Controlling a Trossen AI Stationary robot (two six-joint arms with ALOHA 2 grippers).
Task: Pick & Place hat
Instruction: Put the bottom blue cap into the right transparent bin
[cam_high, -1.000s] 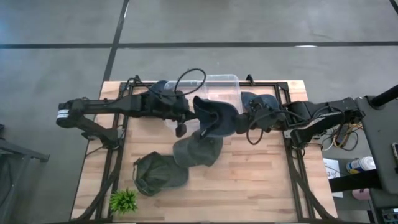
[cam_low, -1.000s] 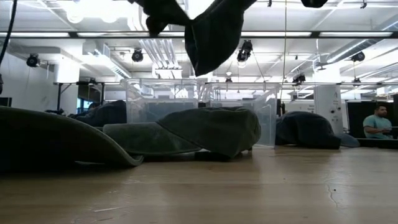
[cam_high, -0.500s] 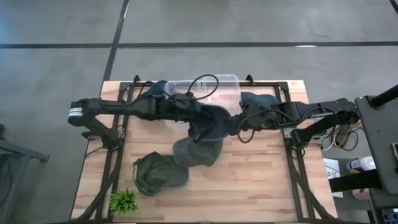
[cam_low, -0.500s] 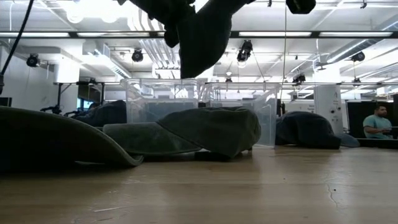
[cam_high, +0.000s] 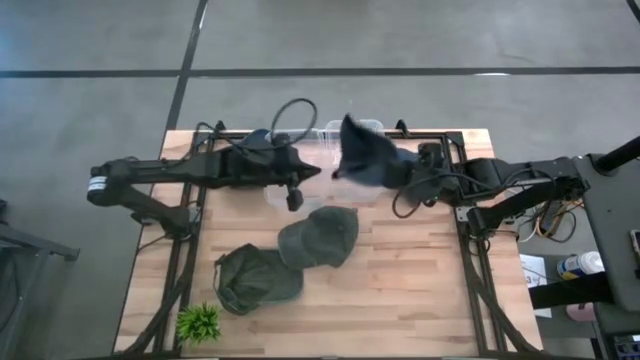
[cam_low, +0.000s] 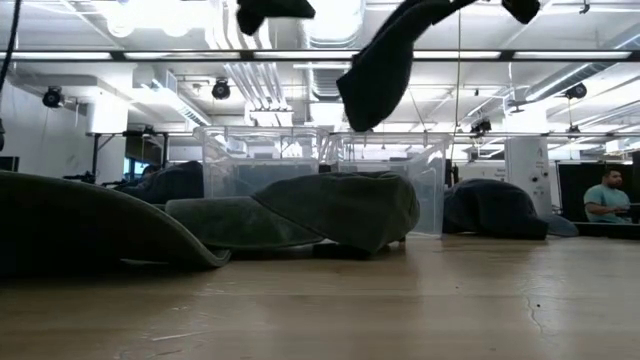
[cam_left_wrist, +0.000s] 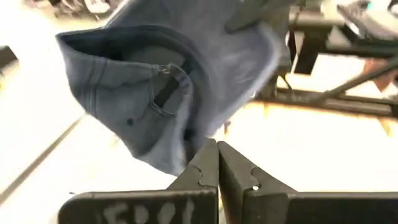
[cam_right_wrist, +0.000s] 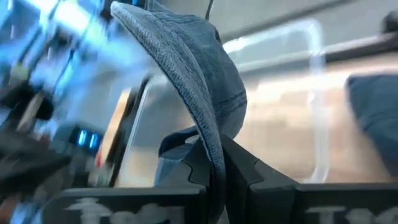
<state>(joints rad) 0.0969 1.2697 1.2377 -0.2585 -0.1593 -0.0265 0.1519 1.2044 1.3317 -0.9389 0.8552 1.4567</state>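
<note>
A blue denim hat (cam_high: 362, 158) hangs in the air over the right end of a clear plastic bin (cam_high: 330, 132), held by my right gripper (cam_high: 393, 181), which is shut on it. In the low view the hat (cam_low: 385, 65) dangles above the bin (cam_low: 260, 160). My left gripper (cam_high: 291, 198) is shut and hovers left of the hat, apart from it; in its wrist view the shut fingertips (cam_left_wrist: 217, 152) point toward the hat (cam_left_wrist: 168, 93). Two green hats (cam_high: 322, 235) (cam_high: 255, 278) lie on the table nearer the front. My right gripper pinches the denim hat between its two fingers by a stitched edge (cam_right_wrist: 214, 146), which may be the brim. The hat is lifted clear of the table and bin, its body (cam_right_wrist: 193, 62) spreading out beyond the fingertips.
Another blue hat (cam_low: 495, 210) lies right of the bin and a dark one (cam_low: 175, 180) left of it. A small green plant (cam_high: 200, 322) stands at the table's near left corner. The table's near right part is bare wood. A person (cam_low: 607, 195) sits far behind.
My left gripper reached right to the hanging hat, then drew back toward the table's left. My right gripper carried the denim hat from above the green hats toward the far edge and somewhat right, so it now hangs over the bin's right end.
</note>
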